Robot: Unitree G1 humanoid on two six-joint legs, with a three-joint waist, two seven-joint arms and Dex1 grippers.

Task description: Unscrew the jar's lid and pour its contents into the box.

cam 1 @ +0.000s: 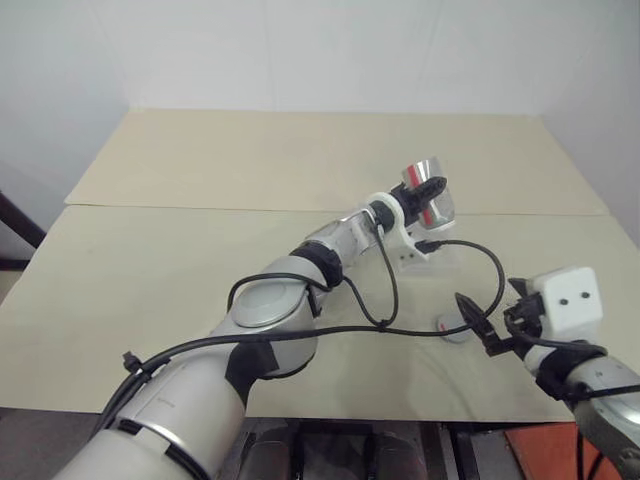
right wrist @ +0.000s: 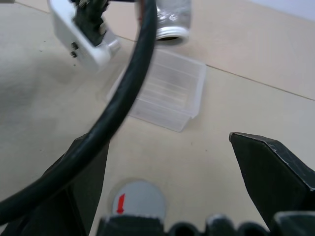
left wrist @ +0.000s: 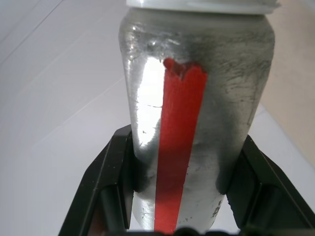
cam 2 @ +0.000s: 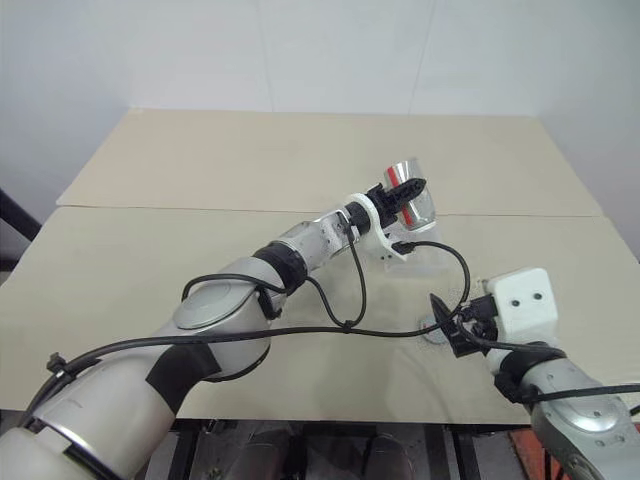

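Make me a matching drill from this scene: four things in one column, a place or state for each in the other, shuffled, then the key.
Things
1. jar
2. lid
3. box
4. right tool

Places or states
A. flat on the table, off the jar
B. open, holding nothing
C. clamped in the left tool, held tilted above the box
D. clear plastic, resting on the table

Pairs: 1-C, 2-A, 3-D, 4-B
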